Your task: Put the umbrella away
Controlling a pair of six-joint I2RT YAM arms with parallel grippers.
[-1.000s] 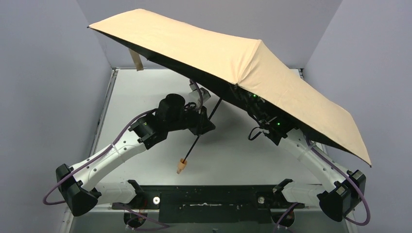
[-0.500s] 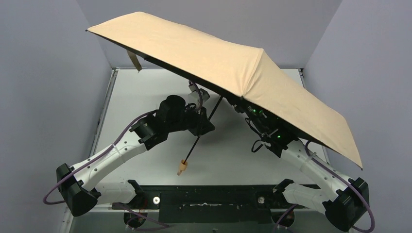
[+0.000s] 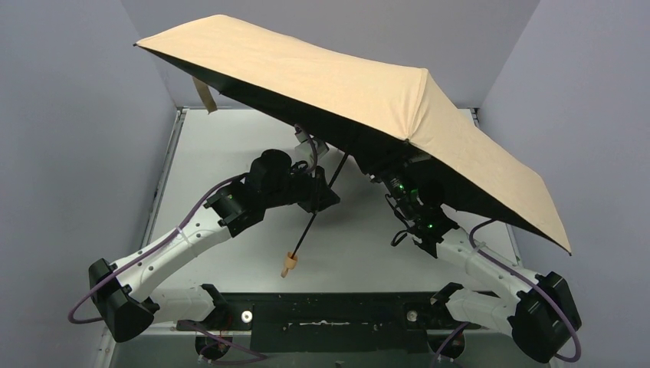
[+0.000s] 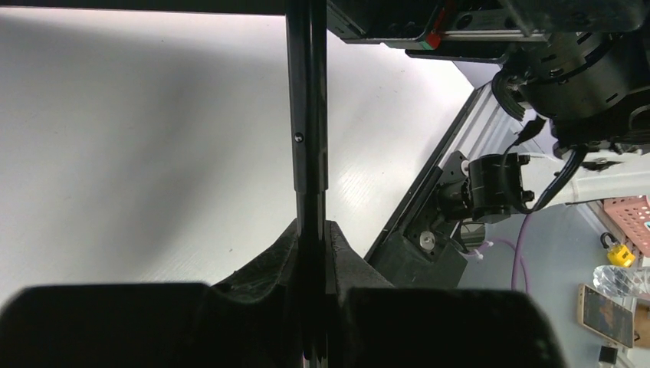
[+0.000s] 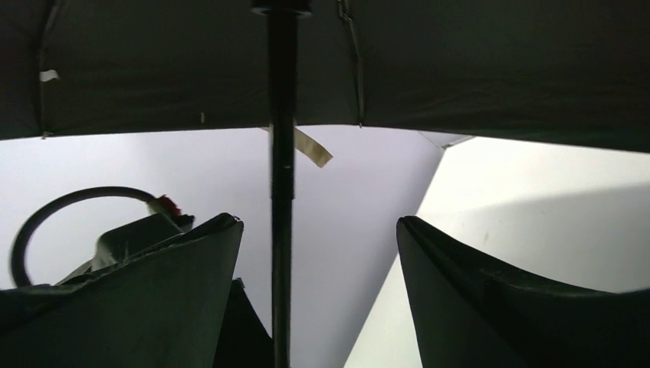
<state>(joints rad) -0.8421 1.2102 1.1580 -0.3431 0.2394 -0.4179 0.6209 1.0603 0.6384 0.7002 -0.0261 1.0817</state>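
The umbrella (image 3: 345, 84) is open, its tan canopy spread above both arms. Its thin black shaft (image 3: 316, 211) slants down to a small tan handle (image 3: 287, 264) that hangs above the table. My left gripper (image 4: 312, 226) is shut on the shaft (image 4: 307, 115) about halfway along it. Under the dark underside of the canopy, my right gripper (image 5: 320, 221) is open. The shaft (image 5: 281, 192) runs between its fingers, nearer the left one and touching neither. A tan strap (image 3: 203, 96) hangs from the canopy's far left edge.
The white table (image 3: 230, 153) is walled in by grey panels on the left, back and right. A black rail (image 3: 329, 314) with the arm bases runs along the near edge. The canopy's right tip (image 3: 567, 249) reaches close to the right wall.
My right gripper's jaws have opened wide. The right arm has drawn back toward the near edge, and the canopy's peak has shifted slightly right. The left arm has stayed put.
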